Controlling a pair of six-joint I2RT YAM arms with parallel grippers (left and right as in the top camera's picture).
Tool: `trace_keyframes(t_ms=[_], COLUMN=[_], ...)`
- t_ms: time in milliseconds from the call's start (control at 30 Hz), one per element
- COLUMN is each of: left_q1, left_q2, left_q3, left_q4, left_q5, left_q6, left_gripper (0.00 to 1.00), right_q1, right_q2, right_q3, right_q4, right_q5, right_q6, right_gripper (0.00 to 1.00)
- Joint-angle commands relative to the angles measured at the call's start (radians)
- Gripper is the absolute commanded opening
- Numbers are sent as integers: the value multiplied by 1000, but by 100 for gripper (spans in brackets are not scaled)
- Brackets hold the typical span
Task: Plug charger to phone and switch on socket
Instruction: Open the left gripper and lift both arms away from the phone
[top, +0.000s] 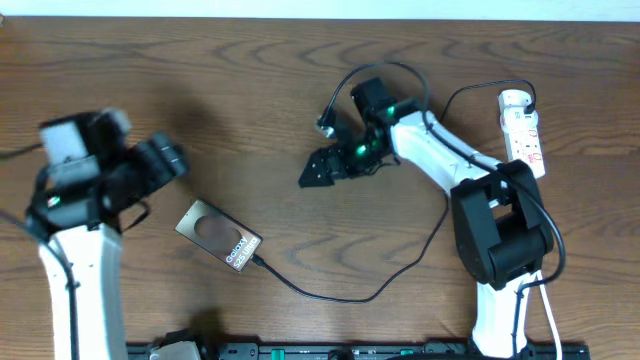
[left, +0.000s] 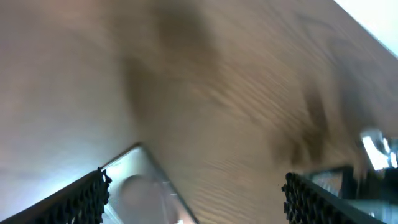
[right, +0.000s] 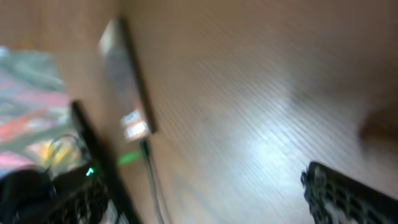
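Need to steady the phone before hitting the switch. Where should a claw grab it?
Take the phone across its two long edges near the middle, coming straight down from above. It lies flat and slanted on the table, so turn the wrist to match. Keep off the lettered short end, where the cable meets it.

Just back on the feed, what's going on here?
The left gripper and right gripper are both open and empty. The charger has its tip at the end of the phone, apparently plugged in, and its cable runs to the socket on the right arm's side. The right gripper hovers between phone and socket. The left hangs near the phone. The socket's switch state is not readable.
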Motion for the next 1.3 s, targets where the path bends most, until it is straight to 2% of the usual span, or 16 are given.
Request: trace_keyframes(t_ms=[0, 200, 333, 467, 633, 833, 967, 1067, 1200, 1267], left_q1=[-138, -273, -325, -352, -366, -366, -366, -366, -366, -366], left_q2=[70, 167, 223, 248, 250, 250, 250, 250, 250, 250], left_q3=[56, 75, 74, 74, 74, 74, 74, 74, 74, 74], left_q4=[37, 126, 154, 190, 222, 223, 223, 223, 223, 222], left_q5=[24, 24, 24, 25, 24, 24, 24, 24, 24, 24], left_q6=[66, 69, 93, 92, 92, 92, 92, 92, 92, 92], left_gripper=[89, 88, 88, 88, 88, 89, 89, 88, 88, 88], right_q1=[-38, -96, -170, -303, -528, -806, -928, -977, -988, -982], right_q2=[-47, -86, -125, -171, -192, -160, -134, -122, -122, -122], right_q3=[168, 471, 624, 717, 734, 703, 632, 539, 407, 336], right_q4=[-105, -327, -387, -400, -418, -480, -501, -534, -499, -449], right_q5=[268, 513, 676, 679, 589, 343, 173, 37, -55, -64], right_q6=[51, 68, 130, 130, 125, -53, -275, -500, -624, -640], right_gripper=[99, 99, 99, 99, 99, 99, 99, 99, 99, 99])
